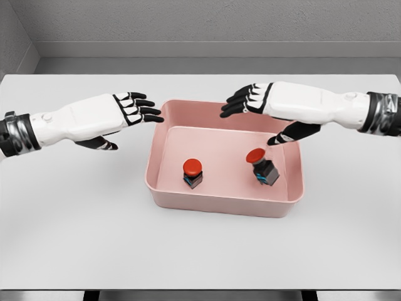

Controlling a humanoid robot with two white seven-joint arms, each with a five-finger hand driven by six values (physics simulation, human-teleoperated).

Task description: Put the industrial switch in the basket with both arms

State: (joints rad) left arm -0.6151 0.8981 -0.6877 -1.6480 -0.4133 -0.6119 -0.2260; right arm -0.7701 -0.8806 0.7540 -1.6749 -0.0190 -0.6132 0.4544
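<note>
We observe one pink basket (164, 182) on the white counter (75, 213). It contains two industrial switches with red buttons: the left switch (193, 172) stands upright, and the right switch (262, 166) is tilted. The left hand (128, 113) hovers just left of the basket, fingers extended, holding nothing. The right hand (263, 106) is over the basket's far right corner, fingers likewise extended and empty.

A wide white table (75, 238) fills most of the view under even, soft light. Behind it, a grey textured wall (207, 19) meets a grey floor (207, 64).
</note>
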